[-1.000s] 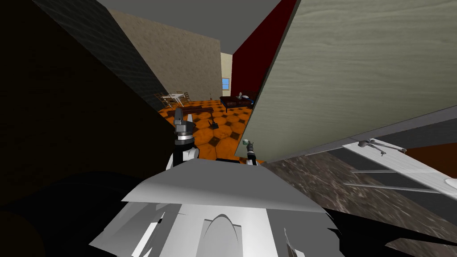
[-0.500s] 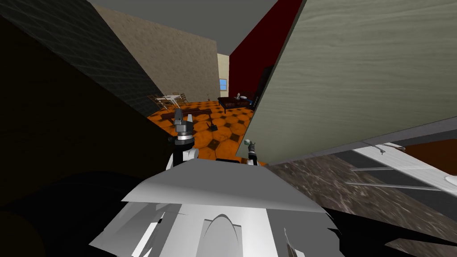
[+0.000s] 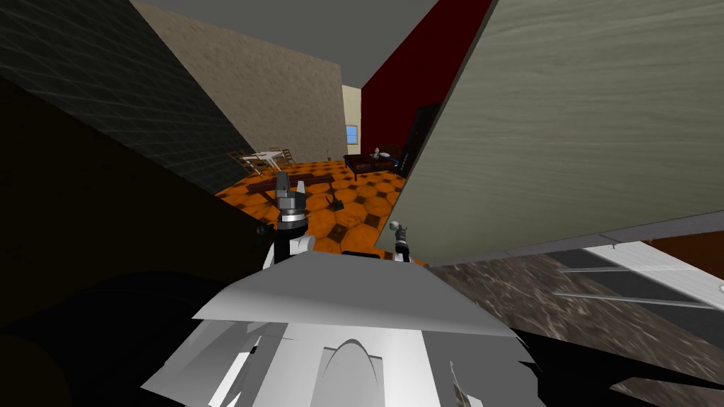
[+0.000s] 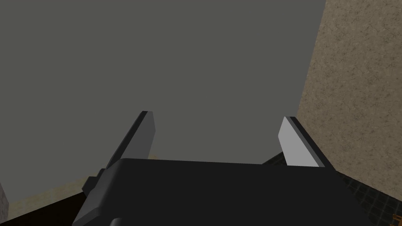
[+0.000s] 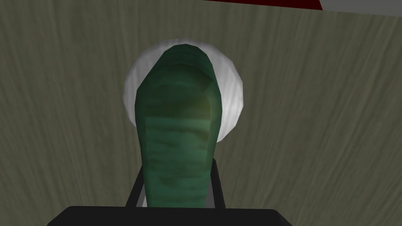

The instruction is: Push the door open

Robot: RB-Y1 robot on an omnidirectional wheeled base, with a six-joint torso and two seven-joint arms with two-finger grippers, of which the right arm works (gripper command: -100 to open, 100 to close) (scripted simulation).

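Door (image 3: 565, 127), a pale grey-green panel with wood grain, stands swung well out on my right, its free edge toward the middle of the head view. Since a second ago its lower edge lies flatter and further right, and more of the orange tiled floor (image 3: 353, 212) shows past it. A dark cabinet (image 3: 426, 131) against the dark red wall (image 3: 410, 71) has also come clear of the door's edge. The left wall has slid across the picture too, so part of this shift is my own turning. Even so, the gap has widened, and I judge the push to be working and well along. A little more swing should finish it.

Right gripper (image 5: 177, 184) is pinched on the green handle (image 5: 178, 129), one finger against each of its sides. That handle springs from a white round plate (image 5: 231, 98) on the door's face. Left gripper (image 3: 283, 185) is raised ahead of my chest, clear of the door, with its fingers (image 4: 145, 129) spread wide and nothing between them.

Counted: one door, one green handle, one white plate behind it, and two grippers of two fingers each. In the room beyond are one small window (image 3: 351, 133), one white table (image 3: 265, 155) with chairs too small to count, and two dark low pieces of furniture (image 3: 371, 162).
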